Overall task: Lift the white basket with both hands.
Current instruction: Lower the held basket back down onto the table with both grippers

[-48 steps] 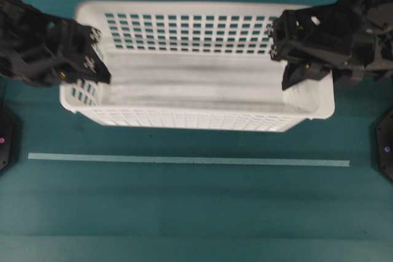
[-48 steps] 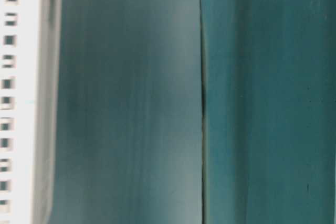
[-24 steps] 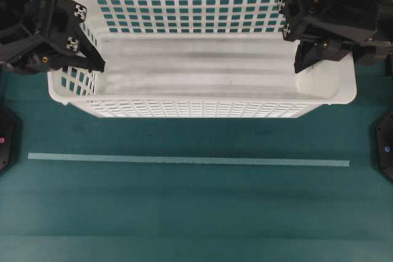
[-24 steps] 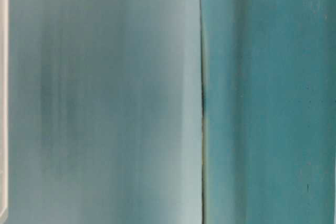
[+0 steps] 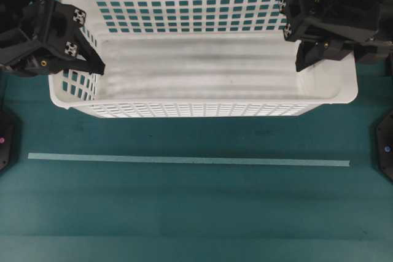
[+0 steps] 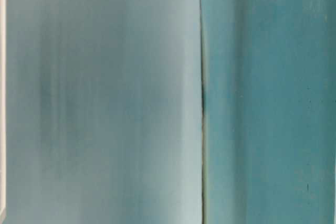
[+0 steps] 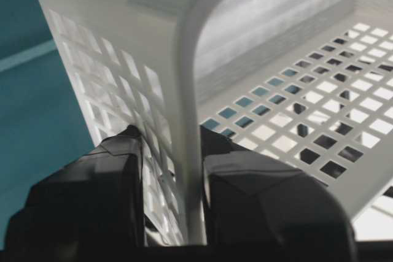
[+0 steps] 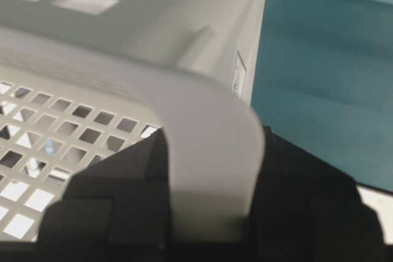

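The white basket (image 5: 202, 65) hangs level above the teal table, empty, with its perforated walls and solid floor in plain sight. My left gripper (image 5: 81, 59) is shut on its left wall; the left wrist view shows the wall (image 7: 123, 23) pinched between the two black fingers of that gripper (image 7: 172, 151). On the opposite side my right gripper (image 5: 319, 59) is shut on the right rim, and in the right wrist view the rounded rim (image 8: 153, 29) runs down between the fingers of that gripper (image 8: 212, 151). At table level only a white sliver of the basket (image 6: 2, 77) shows.
A pale tape line (image 5: 184, 160) crosses the teal table in front of the basket. Black arm bases sit at the left edge (image 5: 5, 139) and right edge (image 5: 385, 148). A seam (image 6: 202, 98) splits the table-level view.
The basket has risen with both grippers: it looks larger from overhead and has nearly left the table-level view. Since half a second ago it has barely moved.
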`<move>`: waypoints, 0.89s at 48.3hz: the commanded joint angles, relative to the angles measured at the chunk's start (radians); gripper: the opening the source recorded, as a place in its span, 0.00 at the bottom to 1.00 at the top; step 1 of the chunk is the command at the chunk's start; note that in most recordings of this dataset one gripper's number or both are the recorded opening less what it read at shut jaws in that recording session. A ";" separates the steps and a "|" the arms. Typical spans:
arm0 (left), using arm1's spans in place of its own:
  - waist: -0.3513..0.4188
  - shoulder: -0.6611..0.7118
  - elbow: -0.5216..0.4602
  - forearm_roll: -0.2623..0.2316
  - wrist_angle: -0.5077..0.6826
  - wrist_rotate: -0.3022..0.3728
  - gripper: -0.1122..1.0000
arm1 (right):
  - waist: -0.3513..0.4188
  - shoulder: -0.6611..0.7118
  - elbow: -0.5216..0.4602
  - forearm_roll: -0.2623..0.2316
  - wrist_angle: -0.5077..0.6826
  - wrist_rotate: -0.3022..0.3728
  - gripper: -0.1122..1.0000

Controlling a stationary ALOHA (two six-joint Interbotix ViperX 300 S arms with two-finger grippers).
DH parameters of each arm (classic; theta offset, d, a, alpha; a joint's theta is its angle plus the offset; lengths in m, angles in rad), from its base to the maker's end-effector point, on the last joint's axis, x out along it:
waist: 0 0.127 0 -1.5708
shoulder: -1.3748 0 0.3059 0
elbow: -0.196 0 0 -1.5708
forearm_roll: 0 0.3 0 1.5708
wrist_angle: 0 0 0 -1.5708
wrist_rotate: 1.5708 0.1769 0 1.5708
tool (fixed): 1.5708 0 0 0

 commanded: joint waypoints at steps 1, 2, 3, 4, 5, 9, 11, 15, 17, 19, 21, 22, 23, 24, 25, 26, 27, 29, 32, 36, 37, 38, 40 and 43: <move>0.000 0.012 -0.018 0.008 -0.037 0.071 0.22 | 0.035 0.035 0.023 0.005 -0.018 -0.078 0.26; 0.002 0.014 -0.011 0.005 -0.038 0.072 0.22 | 0.035 0.035 0.032 0.005 -0.021 -0.080 0.26; 0.003 0.015 -0.002 0.008 -0.038 0.072 0.22 | 0.035 0.035 0.051 0.003 -0.028 -0.083 0.26; 0.005 0.017 0.008 0.008 -0.038 0.074 0.22 | 0.035 0.035 0.063 0.003 -0.032 -0.083 0.26; 0.006 0.018 0.018 0.008 -0.038 0.075 0.22 | 0.035 0.035 0.078 0.003 -0.038 -0.084 0.26; 0.008 0.021 0.067 0.008 -0.046 0.080 0.22 | 0.034 0.035 0.143 0.003 -0.077 -0.092 0.26; 0.014 0.023 0.097 0.008 -0.054 0.078 0.22 | 0.034 0.034 0.178 0.003 -0.104 -0.098 0.26; 0.021 0.023 0.155 0.008 -0.087 0.077 0.22 | 0.034 0.028 0.238 0.003 -0.169 -0.117 0.26; 0.026 0.023 0.187 0.009 -0.117 0.075 0.22 | 0.032 0.023 0.265 0.003 -0.204 -0.123 0.26; 0.029 0.025 0.215 0.008 -0.140 0.075 0.22 | 0.032 0.020 0.299 0.003 -0.244 -0.126 0.26; 0.032 0.025 0.241 0.008 -0.161 0.075 0.22 | 0.031 0.017 0.322 0.003 -0.272 -0.126 0.26; 0.034 0.025 0.253 0.008 -0.169 0.075 0.22 | 0.031 0.015 0.331 0.003 -0.284 -0.126 0.26; 0.035 0.025 0.265 0.008 -0.176 0.075 0.22 | 0.032 0.015 0.342 0.003 -0.295 -0.126 0.26; 0.037 0.025 0.276 0.008 -0.183 0.075 0.22 | 0.031 0.015 0.353 0.003 -0.304 -0.126 0.26; 0.038 0.025 0.287 0.009 -0.189 0.075 0.22 | 0.031 0.014 0.360 0.002 -0.313 -0.126 0.26; 0.038 0.026 0.298 0.008 -0.195 0.075 0.22 | 0.031 0.014 0.370 0.003 -0.321 -0.126 0.26; 0.040 0.026 0.310 0.008 -0.202 0.074 0.22 | 0.031 0.014 0.379 0.003 -0.328 -0.126 0.26; 0.040 0.029 0.330 0.009 -0.212 0.074 0.22 | 0.031 0.014 0.397 0.002 -0.342 -0.129 0.26; 0.043 0.035 0.359 0.009 -0.232 0.074 0.22 | 0.028 0.017 0.437 0.002 -0.357 -0.129 0.26; 0.046 0.052 0.399 0.012 -0.270 0.075 0.22 | 0.021 0.025 0.491 0.002 -0.393 -0.129 0.26; 0.046 0.055 0.410 0.012 -0.278 0.074 0.22 | 0.023 0.028 0.512 0.000 -0.414 -0.129 0.26; 0.046 0.060 0.419 0.012 -0.287 0.074 0.22 | 0.021 0.028 0.526 0.002 -0.430 -0.129 0.26; 0.046 0.071 0.437 0.012 -0.307 0.074 0.22 | 0.021 0.032 0.557 0.002 -0.468 -0.129 0.26; 0.044 0.089 0.465 0.012 -0.341 0.072 0.22 | 0.025 0.035 0.600 0.002 -0.534 -0.129 0.26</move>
